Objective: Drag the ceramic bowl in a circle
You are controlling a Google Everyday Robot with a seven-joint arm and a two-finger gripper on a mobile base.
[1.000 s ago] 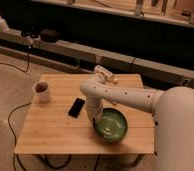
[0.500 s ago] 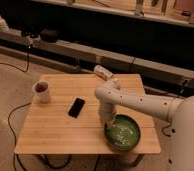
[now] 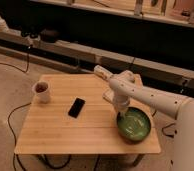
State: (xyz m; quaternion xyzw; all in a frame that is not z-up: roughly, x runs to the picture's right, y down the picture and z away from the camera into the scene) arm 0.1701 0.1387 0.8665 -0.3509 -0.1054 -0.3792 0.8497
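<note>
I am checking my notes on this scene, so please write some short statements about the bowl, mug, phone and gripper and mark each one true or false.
1. The ceramic bowl sits near the table's front right corner. True.
2. The phone lies inside the bowl. False: it lies on the table, between the mug and the bowl.
3. The gripper is shut, at the bowl's rim on the phone side. True.
4. The mug stands beside the bowl. False: it stands at the table's opposite side.

Dim, warm light from above. Brightest on table [image 3: 60,135] top, dark behind. Soft sheen on bowl [image 3: 137,126] glaze. Small dark shadow around gripper [image 3: 121,116] at bowl's left rim.
</note>
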